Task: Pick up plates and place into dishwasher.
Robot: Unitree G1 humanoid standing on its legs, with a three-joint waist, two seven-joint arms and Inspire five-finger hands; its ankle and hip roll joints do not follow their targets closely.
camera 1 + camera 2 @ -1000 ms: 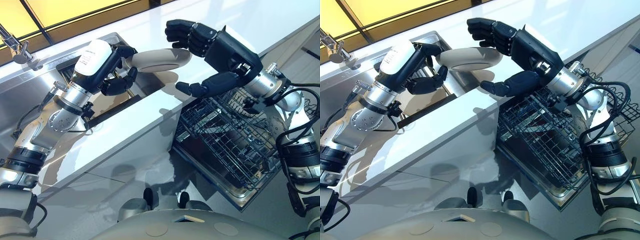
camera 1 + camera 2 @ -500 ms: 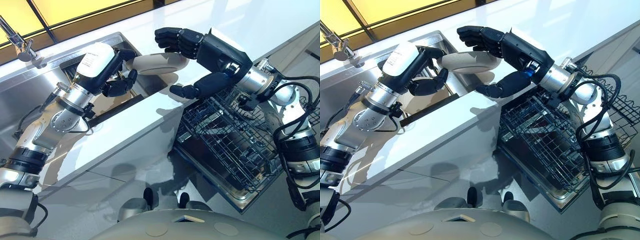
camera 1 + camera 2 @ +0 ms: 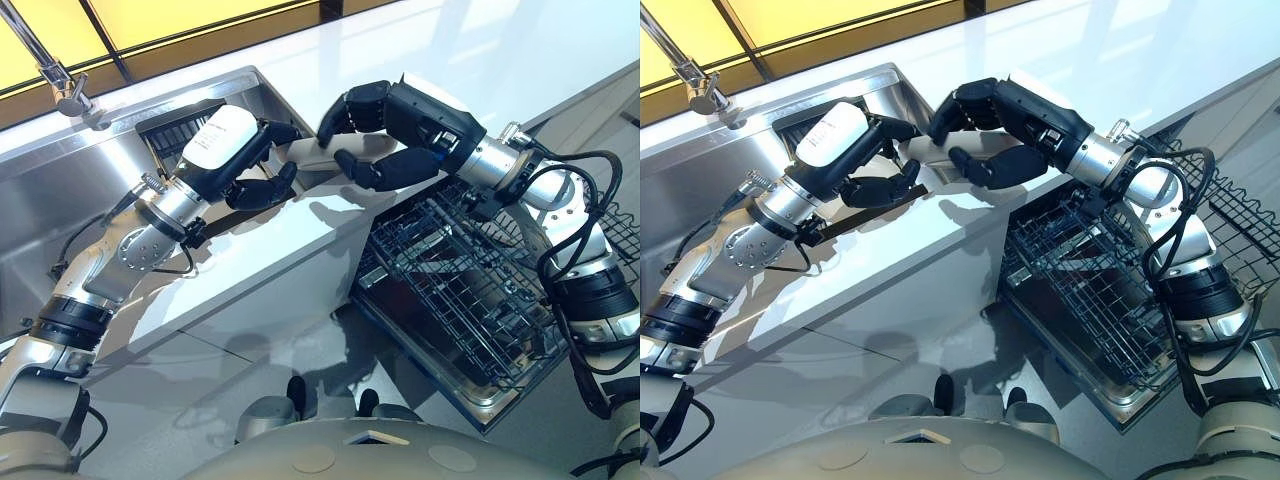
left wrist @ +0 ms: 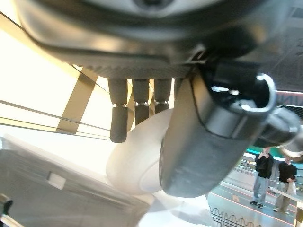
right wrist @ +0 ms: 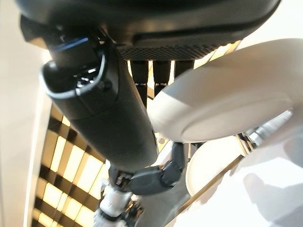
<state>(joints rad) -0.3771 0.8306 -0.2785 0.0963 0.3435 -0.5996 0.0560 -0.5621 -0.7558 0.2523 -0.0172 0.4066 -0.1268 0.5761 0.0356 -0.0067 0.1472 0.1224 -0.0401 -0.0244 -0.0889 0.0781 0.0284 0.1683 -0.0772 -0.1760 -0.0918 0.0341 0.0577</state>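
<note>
Item: plate (image 3: pixel 312 152), pale, round, held in the left hand at upper centre of the left eye view, above the white counter (image 3: pixel 300 250) at the sink's (image 3: pixel 90 190) right edge.

Left hand (image 3: pixel 245 165): comes in from the lower left; fingers and thumb curl round the plate's left rim. The left wrist view shows the thumb (image 4: pixel 118 124) lying over the plate's pale underside.

Right hand (image 3: pixel 385 135): comes in from the right; fingers hook over the plate's top right edge, thumb underneath, closing on the rim. The right wrist view shows the plate's underside (image 5: pixel 227 94) just past the thumb.

Key relation: the plate is on edge between the two hands, its rim running left to right from one hand to the other. The dishwasher rack (image 3: pixel 470 290) sits lower right, below the right forearm, so the right hand is the nearer one.

Change from one second ago: then the right hand was spread wide around the plate's right edge, not touching; now it is closing on the rim. The camera view has shifted too.
</note>
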